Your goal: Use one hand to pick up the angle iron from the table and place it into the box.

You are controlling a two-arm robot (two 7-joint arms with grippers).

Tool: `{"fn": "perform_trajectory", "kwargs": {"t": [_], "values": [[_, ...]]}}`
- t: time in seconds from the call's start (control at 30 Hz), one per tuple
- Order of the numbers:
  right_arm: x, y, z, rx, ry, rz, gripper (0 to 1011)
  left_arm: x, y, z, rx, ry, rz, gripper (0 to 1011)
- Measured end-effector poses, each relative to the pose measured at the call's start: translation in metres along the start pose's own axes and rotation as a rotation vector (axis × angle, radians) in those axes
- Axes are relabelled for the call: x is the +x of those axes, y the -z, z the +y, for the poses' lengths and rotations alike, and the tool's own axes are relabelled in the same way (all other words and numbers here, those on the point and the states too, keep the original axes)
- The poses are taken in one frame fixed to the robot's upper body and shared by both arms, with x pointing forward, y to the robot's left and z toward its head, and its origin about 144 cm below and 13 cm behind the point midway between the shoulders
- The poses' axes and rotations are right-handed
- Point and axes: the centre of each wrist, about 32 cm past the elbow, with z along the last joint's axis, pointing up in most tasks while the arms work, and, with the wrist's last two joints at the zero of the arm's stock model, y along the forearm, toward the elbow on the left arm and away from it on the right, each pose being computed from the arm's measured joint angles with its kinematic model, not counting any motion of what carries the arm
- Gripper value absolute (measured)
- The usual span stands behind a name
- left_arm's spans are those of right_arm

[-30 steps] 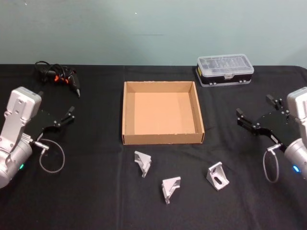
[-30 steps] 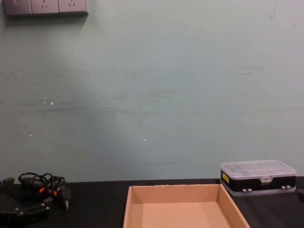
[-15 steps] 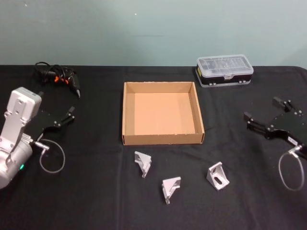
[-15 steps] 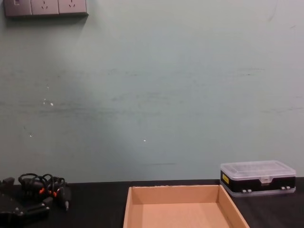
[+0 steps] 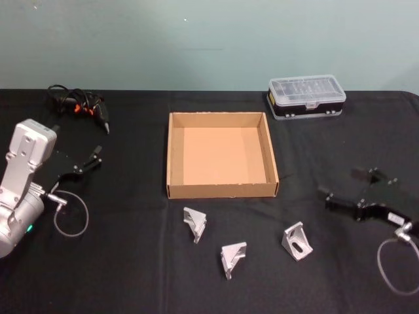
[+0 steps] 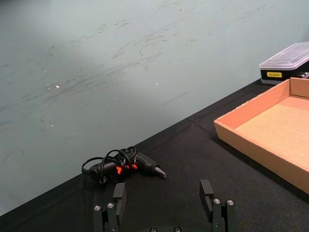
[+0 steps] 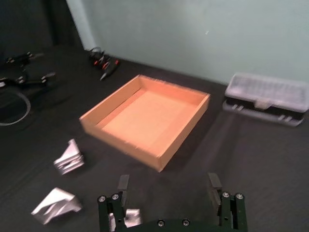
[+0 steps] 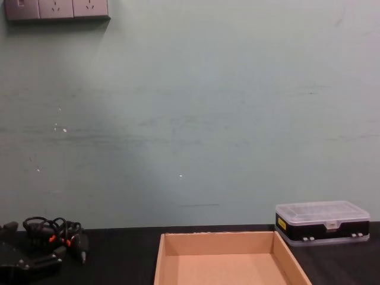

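Three silver angle irons lie on the black table (image 5: 124, 261) in front of the box: one on the left (image 5: 195, 223), one in the middle (image 5: 233, 256) and one on the right (image 5: 296, 240). The tan cardboard box (image 5: 222, 190) stands empty behind them. My right gripper (image 5: 341, 186) hovers open to the right of the right angle iron, apart from it. The right wrist view has its open fingers (image 7: 123, 186) above an angle iron (image 7: 126, 218), with two more (image 7: 70, 157) (image 7: 55, 205) farther off. My left gripper (image 5: 82, 161) is parked open at the far left.
A clear-lidded black organiser case (image 5: 306, 95) stands behind the box on the right. A black cable bundle with orange bits (image 5: 77, 104) lies at the back left. Wire loops hang from both wrists (image 5: 71, 216) (image 5: 396, 265).
My right gripper has come toward the table's front, closer to the right angle iron; its silver arm has left the head view. The left arm has not moved.
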Motion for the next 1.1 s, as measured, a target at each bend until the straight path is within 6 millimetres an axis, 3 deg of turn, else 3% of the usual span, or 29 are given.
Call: {"fn": "perform_trajectory", "kwargs": {"t": [0.37, 1.1], "values": [[-0.015, 0.011, 0.010, -0.100, -0.082, 0.074, 1004, 0.000, 0.000, 0.000, 0.000, 0.000, 0.000, 1000], [-0.026, 0.027, 0.031, -0.167, -0.129, 0.038, 1004, 0.000, 0.000, 0.000, 0.000, 0.000, 0.000, 1000]]}}
